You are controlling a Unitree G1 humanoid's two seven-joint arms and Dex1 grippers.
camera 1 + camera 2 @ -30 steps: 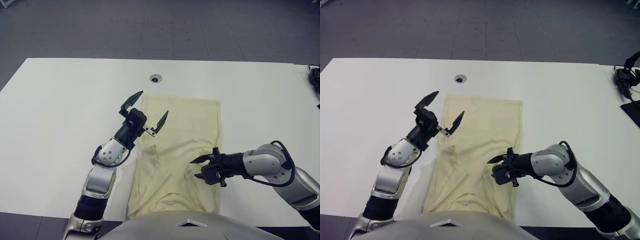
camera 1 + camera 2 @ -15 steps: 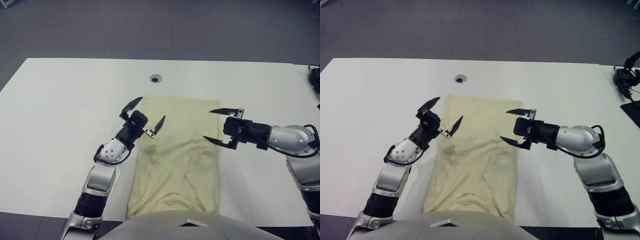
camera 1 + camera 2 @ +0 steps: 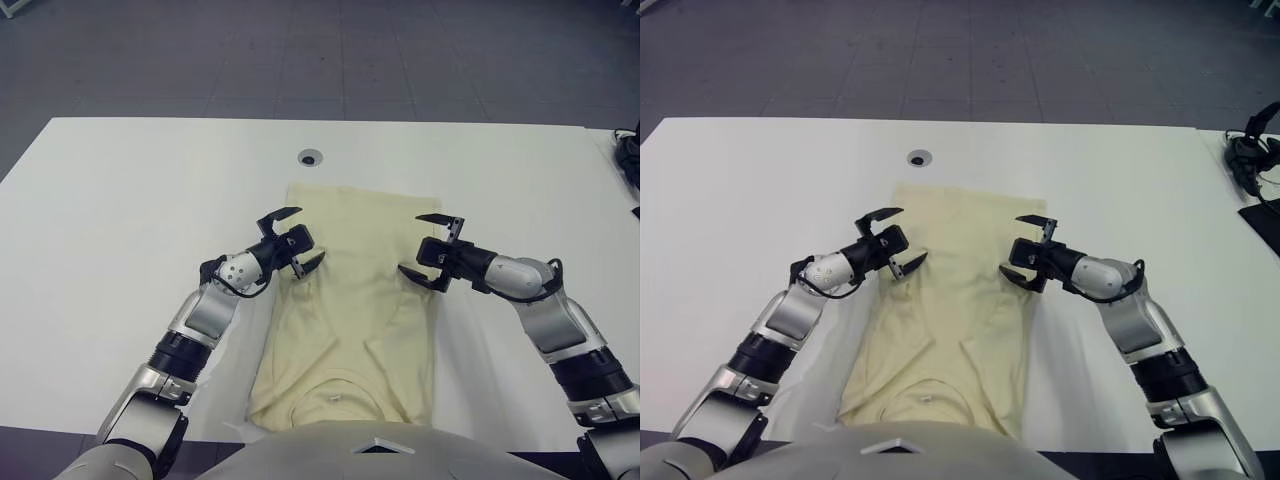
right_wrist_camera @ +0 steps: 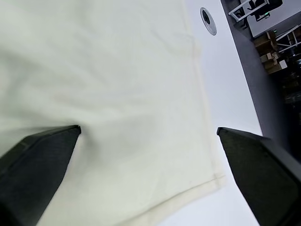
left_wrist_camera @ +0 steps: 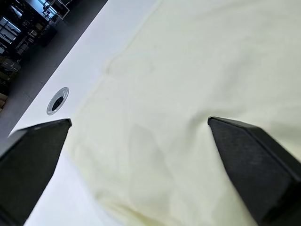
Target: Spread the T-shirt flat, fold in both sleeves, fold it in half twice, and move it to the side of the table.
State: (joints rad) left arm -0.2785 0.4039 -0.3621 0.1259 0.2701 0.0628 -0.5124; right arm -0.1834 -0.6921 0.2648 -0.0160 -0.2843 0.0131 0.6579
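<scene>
**Both claws wide open over the shirt's flanks, slide away from the near edge looks next**

Grey tiled floor [image 3: 400, 50] behind, a broad white table [image 3: 120, 220] in front, and right in the middle of it lies the T-shirt [image 3: 360, 290]. It's pale yellow and laid lengthwise, collar [image 3: 335, 385] at the near edge, hem [image 3: 365, 193] at the far end. It reads as a narrow strip, so the sleeves appear to be tucked in, with diagonal creases across the near half.

On the left edge, nearer the hem than the collar, rests the left gripper [image 3: 305, 237], fingers spread wide and pinching nothing. Mirroring it on the right edge is the right gripper [image 3: 411, 243], equally splayed and just as empty. The wrist views show cloth between each pair of dark fingertips [image 5: 33, 155].

My read is that this is the set-up for sliding the shirt away from the near edge. To do it well, both claws should press together at matching points on the two edges. Each press must hold every layer, tucked sleeve included, or the fold-ins will spill. Then slide evenly, so the shirt stays straight. One side leading would skew the strip.

Further out, a round cable port [image 3: 311, 157] sits just beyond the hem, and dark cables [image 3: 1245, 150] lie at the far right, well apart.
</scene>
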